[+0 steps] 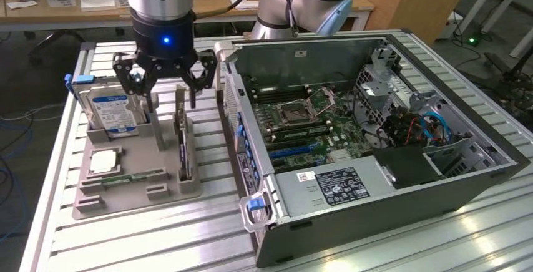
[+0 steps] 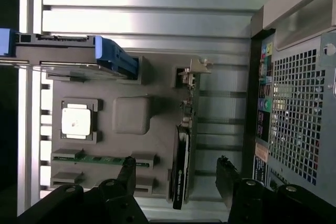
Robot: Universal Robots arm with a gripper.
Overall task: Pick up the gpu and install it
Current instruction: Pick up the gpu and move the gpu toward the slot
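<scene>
The tool is held wide open, with nothing gripped; the gpu, a thin dark card with a silvery bracket, is seen standing on edge in the grey moulded holder just beneath, untouched between its black fingers

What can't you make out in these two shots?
- gpu: its face is hidden, because it stands edge-on in both views.
- Hard drive: an upper corner is behind the gripper in the exterior view, and one end is cut off by the picture edge in the wrist view.
- Case: the board slots are too small and dim in the exterior view.
- Case label: the text is too small in the exterior view.
</scene>
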